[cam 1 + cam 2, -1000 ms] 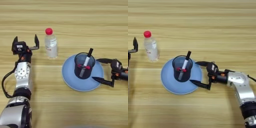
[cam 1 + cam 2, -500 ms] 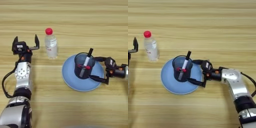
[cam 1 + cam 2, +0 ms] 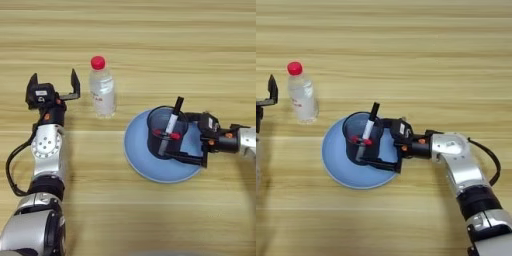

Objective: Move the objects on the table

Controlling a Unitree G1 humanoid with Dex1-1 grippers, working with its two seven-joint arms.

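Pen cup and bottle, both upright, well apart.
Black mesh pen cup (image 3: 166, 133) (markers leaning inside) stands on a blue plate (image 3: 137, 156); the clear, red-capped bottle (image 3: 102, 89) stands on the wooden surface (image 3: 150, 45).

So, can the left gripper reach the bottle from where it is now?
Probably yes. The left gripper is open just left of the bottle, and only bare table lies between them.

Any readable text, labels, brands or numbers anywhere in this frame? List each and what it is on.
None can be read.
Clear bottle: faint red print on its side, too blurred to read.
Left gripper: a small pale patch on its housing, too blurred to read.
Pen cup and its markers: no legible print.
Blue plate and table: no markings.
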